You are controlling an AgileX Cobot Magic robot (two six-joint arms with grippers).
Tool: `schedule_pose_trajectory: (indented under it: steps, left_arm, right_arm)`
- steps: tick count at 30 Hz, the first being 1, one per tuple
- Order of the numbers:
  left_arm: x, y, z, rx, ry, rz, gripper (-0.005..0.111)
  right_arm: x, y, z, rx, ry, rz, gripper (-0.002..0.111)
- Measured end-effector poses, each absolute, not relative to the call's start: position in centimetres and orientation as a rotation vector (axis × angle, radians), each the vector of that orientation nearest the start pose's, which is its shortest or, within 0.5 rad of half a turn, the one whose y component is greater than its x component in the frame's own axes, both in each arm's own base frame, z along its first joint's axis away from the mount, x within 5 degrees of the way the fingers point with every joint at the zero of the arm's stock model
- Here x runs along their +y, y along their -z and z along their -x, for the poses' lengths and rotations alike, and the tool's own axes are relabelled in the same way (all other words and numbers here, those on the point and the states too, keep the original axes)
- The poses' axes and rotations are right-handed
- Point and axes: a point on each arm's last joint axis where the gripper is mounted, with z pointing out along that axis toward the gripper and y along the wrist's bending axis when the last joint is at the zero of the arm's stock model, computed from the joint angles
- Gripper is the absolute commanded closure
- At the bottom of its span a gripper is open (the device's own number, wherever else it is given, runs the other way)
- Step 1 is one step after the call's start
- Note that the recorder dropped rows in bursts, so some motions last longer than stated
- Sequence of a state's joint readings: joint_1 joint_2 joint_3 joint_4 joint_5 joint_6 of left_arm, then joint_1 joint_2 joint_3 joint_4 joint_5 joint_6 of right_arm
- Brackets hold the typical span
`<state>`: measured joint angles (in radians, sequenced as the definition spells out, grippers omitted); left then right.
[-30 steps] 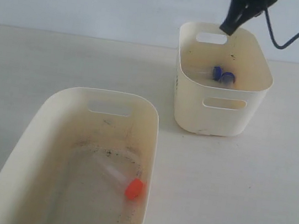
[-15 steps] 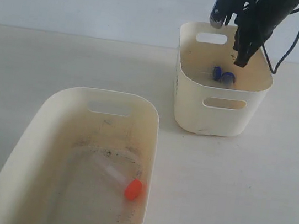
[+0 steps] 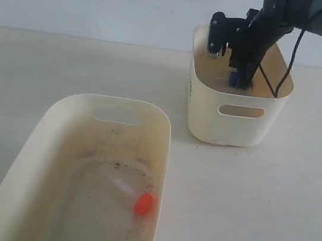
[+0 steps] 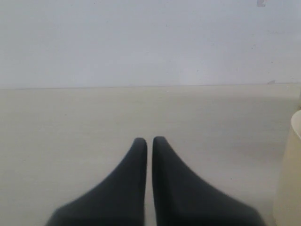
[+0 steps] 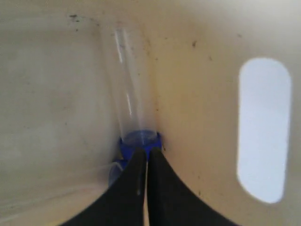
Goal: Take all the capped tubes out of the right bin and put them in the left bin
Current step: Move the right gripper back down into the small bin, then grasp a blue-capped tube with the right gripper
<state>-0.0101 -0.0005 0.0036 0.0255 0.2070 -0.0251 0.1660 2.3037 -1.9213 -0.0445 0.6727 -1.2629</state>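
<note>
The right bin [image 3: 210, 112] stands at the back right. Two blue-capped tubes lie inside it; one blue cap [image 3: 233, 77] shows beside the arm. My right gripper [image 3: 242, 82] has reached down into this bin. In the right wrist view its shut fingertips [image 5: 146, 151] touch the edge of a blue cap [image 5: 138, 140], with nothing between them. That cap's clear tube [image 5: 128, 89] runs along the bin wall. The left bin [image 3: 60, 112] holds the orange-capped tube [image 3: 142, 202]. My left gripper [image 4: 149, 141] is shut over bare table.
A second blue cap [image 5: 114, 172] peeks out beside the right fingers. The bin's oval handle slot [image 5: 264, 129] is close by. The right arm's cable [image 3: 289, 60] hangs over the bin rim. A cream bin wall [image 4: 291, 179] edges the left wrist view.
My right gripper came down from above the right bin's back rim into the bin, ending at the blue caps. The orange-capped tube stayed in place in the left bin.
</note>
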Motion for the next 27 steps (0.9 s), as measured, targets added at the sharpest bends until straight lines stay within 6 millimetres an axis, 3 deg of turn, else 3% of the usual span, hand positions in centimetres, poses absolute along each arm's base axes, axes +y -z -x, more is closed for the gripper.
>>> schedule_pose_trajectory:
  steps: [4, 8, 11, 19, 27]
  left_arm:
    - [0.0, -19.3, -5.6, 1.694, 0.003, -0.005, 0.102]
    - [0.0, -19.3, -5.6, 1.694, 0.003, -0.005, 0.102]
    - [0.0, -19.3, -5.6, 1.694, 0.003, -0.005, 0.102]
    - [0.0, -19.3, -5.6, 1.694, 0.003, -0.005, 0.102]
    - [0.0, -19.3, -5.6, 1.694, 0.003, -0.005, 0.102]
  right_arm:
    - [8.6, -16.8, -50.9, 1.941, 0.456, 1.777, 0.100]
    - [9.2, -16.3, -50.9, 1.930, 0.451, 1.795, 0.066]
    - [9.5, -15.9, -51.0, 1.911, 0.455, 1.808, 0.050]
    - [9.6, -13.9, -51.1, 1.901, 0.444, 1.881, 0.049]
    - [9.7, -14.0, -51.6, 1.842, 0.490, 1.851, 0.049]
